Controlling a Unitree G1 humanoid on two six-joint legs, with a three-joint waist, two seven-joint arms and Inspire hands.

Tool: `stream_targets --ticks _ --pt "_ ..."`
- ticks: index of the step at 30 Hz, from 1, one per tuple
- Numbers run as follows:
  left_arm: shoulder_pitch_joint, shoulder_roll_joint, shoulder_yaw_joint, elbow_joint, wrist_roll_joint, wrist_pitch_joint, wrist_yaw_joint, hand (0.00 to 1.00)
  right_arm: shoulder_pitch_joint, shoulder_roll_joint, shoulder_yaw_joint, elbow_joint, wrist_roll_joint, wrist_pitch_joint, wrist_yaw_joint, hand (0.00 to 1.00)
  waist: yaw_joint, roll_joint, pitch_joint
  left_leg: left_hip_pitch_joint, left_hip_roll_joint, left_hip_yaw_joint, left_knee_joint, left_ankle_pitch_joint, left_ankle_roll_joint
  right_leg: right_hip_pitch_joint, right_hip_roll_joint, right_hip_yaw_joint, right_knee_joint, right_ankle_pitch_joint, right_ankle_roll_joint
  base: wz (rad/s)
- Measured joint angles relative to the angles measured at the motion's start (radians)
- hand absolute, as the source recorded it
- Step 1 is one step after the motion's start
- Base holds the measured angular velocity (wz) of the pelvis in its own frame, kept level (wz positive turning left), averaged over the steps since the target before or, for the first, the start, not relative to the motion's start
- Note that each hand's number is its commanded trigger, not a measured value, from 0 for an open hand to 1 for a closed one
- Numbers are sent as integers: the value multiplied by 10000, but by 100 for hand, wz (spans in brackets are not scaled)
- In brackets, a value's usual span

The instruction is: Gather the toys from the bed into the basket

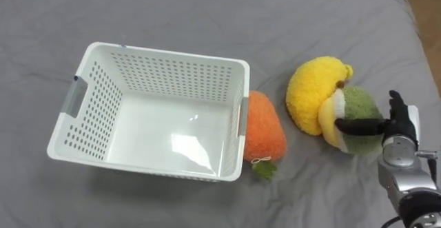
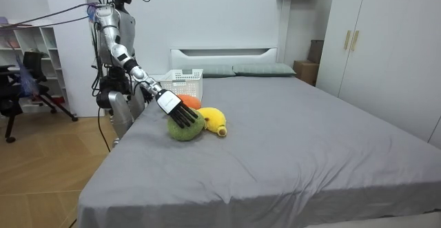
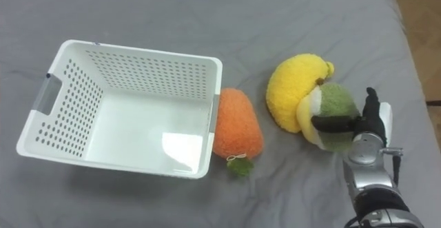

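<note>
Left eye view: a grey bed [image 1: 207,14] seen from above. At the left sits a white perforated plastic basket [image 1: 89,111] with nothing in it. Touching its right wall, at 3 o'clock from the basket, lies an orange plush carrot [image 1: 263,128], its small green leaf end pointing toward 6 o'clock. Further right, a little apart from the carrot, is a rounded yellow plush toy [image 1: 310,90]. Pressed against it at 4 o'clock is a green plush toy [image 1: 362,107] with a pale cream edge.

The robot's right hand [image 1: 403,128] comes up from 5 o'clock in the picture and is on the green toy. Its dark thumb lies across the toy's front and its fingers [image 1: 396,104] rise along the toy's right side, so the toy sits between thumb and fingers of the open hand. The toy rests on the bed, not lifted.

In the room view the robot stands at the bedside with this arm reaching down onto the toys.

All three toys look soft, light and squashy, with a fuzzy surface that should not slip. The round bodies will give under pressure, so a hold around the widest middle seems the surest. The green toy leans on the yellow one, which may roll as it lifts away.
</note>
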Motion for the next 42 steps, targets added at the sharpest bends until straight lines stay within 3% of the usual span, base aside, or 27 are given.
stream_targets --ticks 6,7,8,18,31,42 --pt "-170 12 -34 55 -9 -26 -70 0 -2 0 96 -1 -241 -88 378 0 118 2 -5 -173 6 36 30 36 4 -166 1 -30 7 52 -26 0" --pt "-172 12 -44 51 -9 -41 -68 0 -2 0 115 6 -252 -89 500 66 119 1 -4 -175 6 34 30 38 5 -165 -2 -51 8 51 -26 0" --pt "-175 13 -61 51 -9 -42 -68 0 -1 0 117 12 -260 -89 562 100 122 1 -5 -175 6 34 30 39 6 -165 -4 -60 8 51 -26 4" --pt "-248 90 -217 56 -173 -44 -68 0 -3 -261 118 385 -216 -149 1004 100 141 -62 -17 -184 9 -6 29 87 1 -159 -20 -165 34 56 -32 2" --pt "-255 244 -411 127 -200 -186 -68 0 47 -261 125 343 -1542 -119 1078 100 169 -182 -25 -179 12 5 25 97 -6 -162 -15 -121 25 61 -39 0" --pt "-257 316 -632 208 -198 -306 -9 0 45 -253 423 206 -1483 -79 979 100 196 -220 -30 -158 7 -20 26 104 5 -131 -15 -111 31 90 -31 0"
